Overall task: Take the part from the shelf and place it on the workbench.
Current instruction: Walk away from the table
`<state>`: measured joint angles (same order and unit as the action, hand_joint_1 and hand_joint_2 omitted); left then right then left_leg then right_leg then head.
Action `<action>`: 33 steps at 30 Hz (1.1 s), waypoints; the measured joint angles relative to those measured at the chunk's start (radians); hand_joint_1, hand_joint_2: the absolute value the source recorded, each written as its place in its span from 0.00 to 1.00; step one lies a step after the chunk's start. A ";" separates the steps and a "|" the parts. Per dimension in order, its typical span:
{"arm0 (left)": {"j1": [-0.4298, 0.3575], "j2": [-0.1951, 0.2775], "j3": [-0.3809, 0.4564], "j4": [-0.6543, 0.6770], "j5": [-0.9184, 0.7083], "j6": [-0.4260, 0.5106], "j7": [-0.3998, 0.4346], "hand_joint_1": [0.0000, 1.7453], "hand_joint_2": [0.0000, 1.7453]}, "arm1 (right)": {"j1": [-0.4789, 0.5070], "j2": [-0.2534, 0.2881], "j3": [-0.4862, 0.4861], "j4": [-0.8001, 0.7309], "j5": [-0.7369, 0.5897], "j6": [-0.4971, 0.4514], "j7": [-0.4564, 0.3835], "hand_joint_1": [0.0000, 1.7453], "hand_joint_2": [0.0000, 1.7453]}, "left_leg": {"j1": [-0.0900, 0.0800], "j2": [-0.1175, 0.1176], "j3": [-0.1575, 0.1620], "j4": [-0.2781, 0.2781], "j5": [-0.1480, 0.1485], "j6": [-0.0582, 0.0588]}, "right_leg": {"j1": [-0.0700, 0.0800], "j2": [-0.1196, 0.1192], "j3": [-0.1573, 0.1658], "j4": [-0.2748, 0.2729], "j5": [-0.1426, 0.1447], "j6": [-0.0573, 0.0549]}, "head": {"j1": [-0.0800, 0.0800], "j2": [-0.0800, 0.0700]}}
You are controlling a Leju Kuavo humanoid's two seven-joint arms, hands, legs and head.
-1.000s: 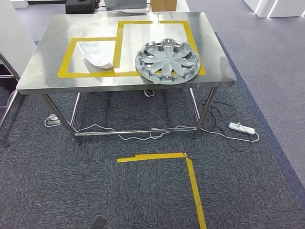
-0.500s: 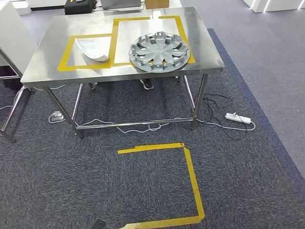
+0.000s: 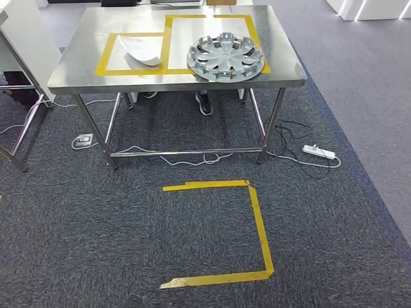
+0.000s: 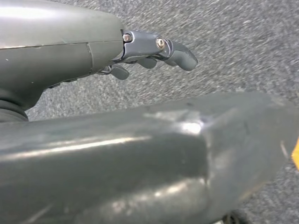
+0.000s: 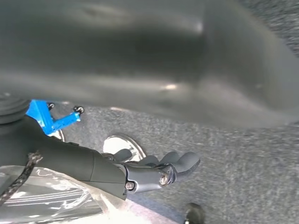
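Two hands logging first. Hanging left hand (image 4: 155, 49) above grey carpet (image 3: 72, 224), fingers (image 4: 180, 56) stretching out nearly straight and apart, gripping nothing, touching nothing. Hanging right hand (image 5: 155, 170) likewise above carpet, fingers (image 5: 183, 161) lying loosely curved and spread, holding nothing; sitting close beside crinkled clear film (image 5: 53, 200), though contact with it cannot be told.

Listing materials and shapes:
- Bench (image 3: 78, 58): brushed steel top, rectangular, standing on slim tube legs with a low crossbar; carrying yellow tape (image 3: 167, 38) marking two adjoining boxes.
- Hubcap (image 3: 225, 56): silver-grey plastic, round, multi-spoked, lying flat in the right-hand taped box, near edge overlapping the tape and reaching close to the bench's front edge; small rim tabs standing upward; being round, showing no long axis.
- Sheet (image 3: 140, 51): thin, pale, glossy, curved panel resting in the left-hand box, long axis running roughly across the bench, near edge curling upward.
- Floor tape (image 3: 259, 224): yellow, outlining three sides of a square on short-pile carpet before the bench.
- Power strip (image 3: 318, 151): white, lying right of the bench legs, thin cables trailing beneath.
- Shoe (image 3: 204, 104): dark, showing under the bench.
- Blue wheeled frame and shiny round metal disc (image 5: 123, 144): showing near the right hand.
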<state>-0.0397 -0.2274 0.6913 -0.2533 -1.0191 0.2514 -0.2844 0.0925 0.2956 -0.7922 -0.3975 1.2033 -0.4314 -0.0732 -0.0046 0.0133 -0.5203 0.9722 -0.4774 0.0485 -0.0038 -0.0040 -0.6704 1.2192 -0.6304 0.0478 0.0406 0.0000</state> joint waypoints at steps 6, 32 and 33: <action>-0.003 0.000 0.007 -0.001 0.000 -0.002 -0.001 0.00 0.00 | -0.010 -0.005 -0.013 0.006 0.003 -0.002 -0.003 0.00 0.00 | -0.007 0.002 -0.102 0.024 0.077 -0.014 | 0.001 0.002 0.229 -0.171 0.080 -0.009 | 0.001 0.000; -0.002 -0.002 0.020 0.000 -0.011 0.001 -0.006 0.00 0.00 | -0.024 -0.013 -0.066 0.039 0.067 -0.013 -0.014 0.00 0.00 | -0.001 0.002 -0.014 -0.009 0.018 0.003 | -0.001 0.000 0.004 0.053 0.013 0.005 | 0.001 0.000; -0.002 -0.002 0.021 0.000 -0.012 0.001 -0.006 0.00 0.00 | -0.025 -0.014 -0.069 0.040 0.072 -0.014 -0.015 0.00 0.00 | 0.000 0.003 -0.033 -0.006 0.031 0.000 | -0.003 0.000 0.025 0.057 0.046 0.007 | 0.001 0.000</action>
<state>-0.0420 -0.2289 0.7120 -0.2537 -1.0307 0.2520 -0.2899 0.0678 0.2816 -0.8614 -0.3572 1.2753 -0.4450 -0.0881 -0.0051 0.0167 -0.5535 0.9663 -0.4466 0.0486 -0.0068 -0.0037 -0.6459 1.2763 -0.5848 0.0552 0.0415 0.0000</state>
